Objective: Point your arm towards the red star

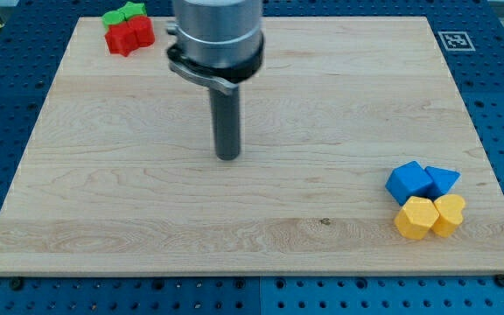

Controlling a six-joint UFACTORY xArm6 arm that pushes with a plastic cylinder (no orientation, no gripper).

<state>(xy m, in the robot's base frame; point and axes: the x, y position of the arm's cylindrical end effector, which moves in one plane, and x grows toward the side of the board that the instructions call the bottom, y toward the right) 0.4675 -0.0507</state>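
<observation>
The red star sits at the view's top left of the wooden board, touching another red block on its right. A green block and a second green block lie just above them. My tip rests near the board's middle, well to the right of and below the red star, touching no block.
At the view's lower right a blue cube, a blue triangle, a yellow hexagon and a yellow heart cluster together. A marker tag lies beyond the board's top right corner.
</observation>
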